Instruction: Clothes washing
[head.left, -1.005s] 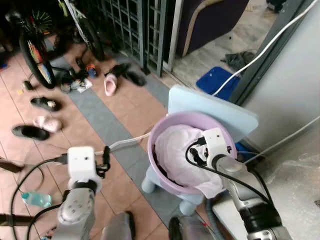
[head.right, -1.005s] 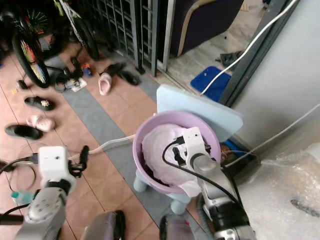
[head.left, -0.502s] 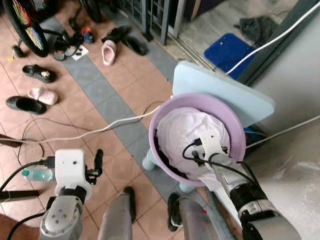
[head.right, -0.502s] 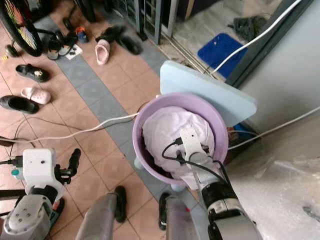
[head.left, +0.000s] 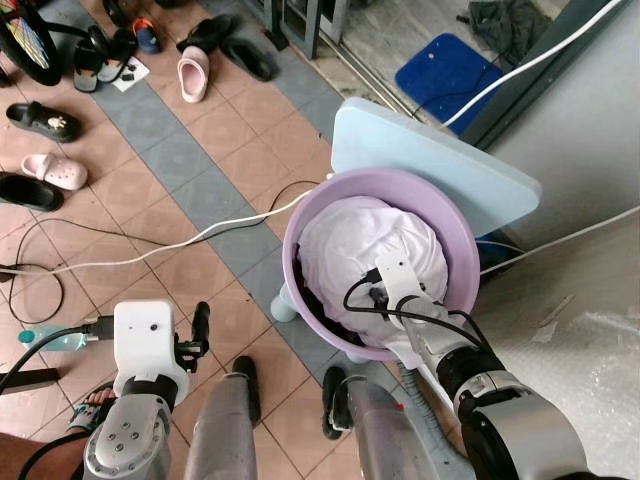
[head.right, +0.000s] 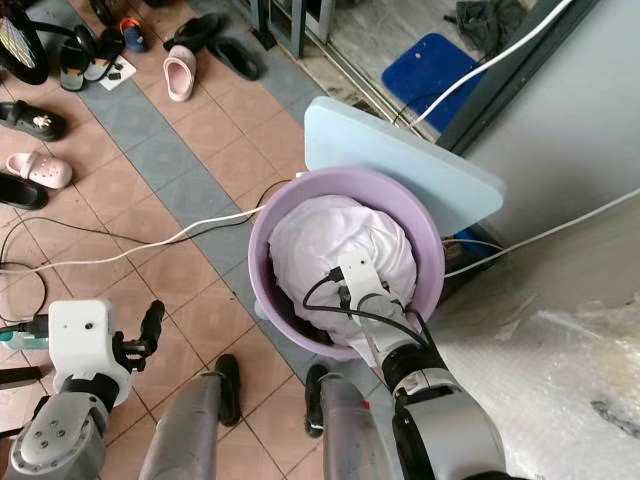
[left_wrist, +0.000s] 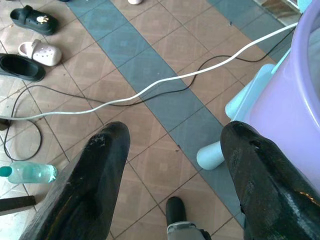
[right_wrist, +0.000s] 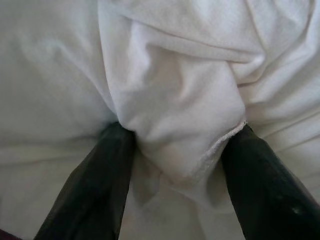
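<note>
Left eye view is showing scattered shoes (head.left: 190, 75) lying by the floor's (head.left: 200, 190) far left edge, a white cable (head.left: 150, 255) trailing across it. The left gripper (left_wrist: 172, 172) is hovering wide open, holding nothing. The right gripper (right_wrist: 177, 150) is straddling a fold of white laundry (head.left: 370, 245), heaped in the purple basin (head.left: 455, 235) on a blue stool (head.left: 430, 170).

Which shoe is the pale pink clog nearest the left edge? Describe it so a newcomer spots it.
Start at the purple basin of white laundry on the light blue stool, then look across the tiled floor toward the robot's left. The pale pink clog lies between two black shoes. It is the one pale, perforated shoe there.
</note>
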